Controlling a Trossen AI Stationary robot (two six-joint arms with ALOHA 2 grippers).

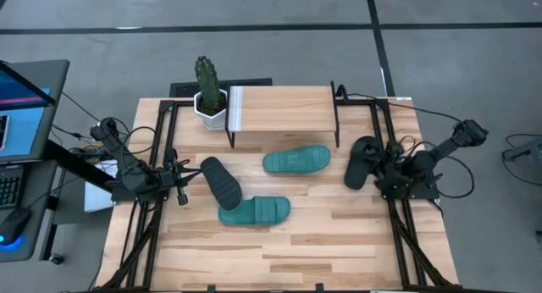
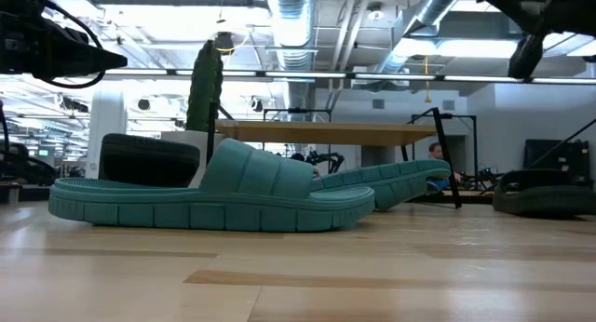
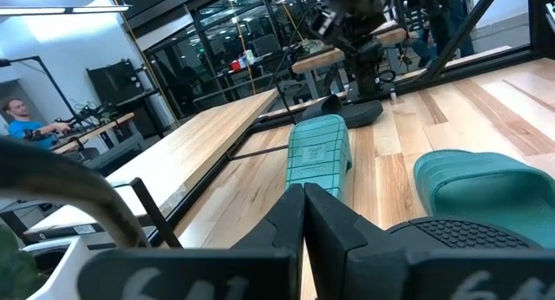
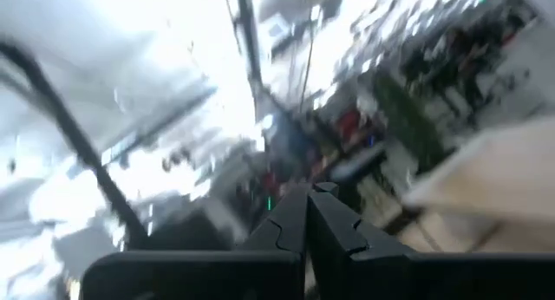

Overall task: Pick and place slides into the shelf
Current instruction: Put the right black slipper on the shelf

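Observation:
Two teal slides lie on the table, one near the middle (image 1: pixel 296 160) and one closer to the near edge (image 1: pixel 254 211) (image 2: pixel 214 192). One black slide (image 1: pixel 220 181) lies slanted, its near end against the nearer teal slide. The other black slide (image 1: pixel 364 162) (image 2: pixel 545 192) lies toward the right. The shelf (image 1: pixel 279 107) stands at the far edge. My left gripper (image 1: pixel 181 190) (image 3: pixel 303 200) is shut, left of the slanted black slide. My right gripper (image 1: pixel 384 166) (image 4: pixel 308 205) is shut, raised beside the right black slide.
A cactus in a white pot (image 1: pixel 208 96) stands left of the shelf at the far edge. Black frame rails (image 1: pixel 148 208) run along the table's left and right sides (image 1: pixel 406 225). Bare tabletop (image 1: pixel 288 255) stretches along the near edge.

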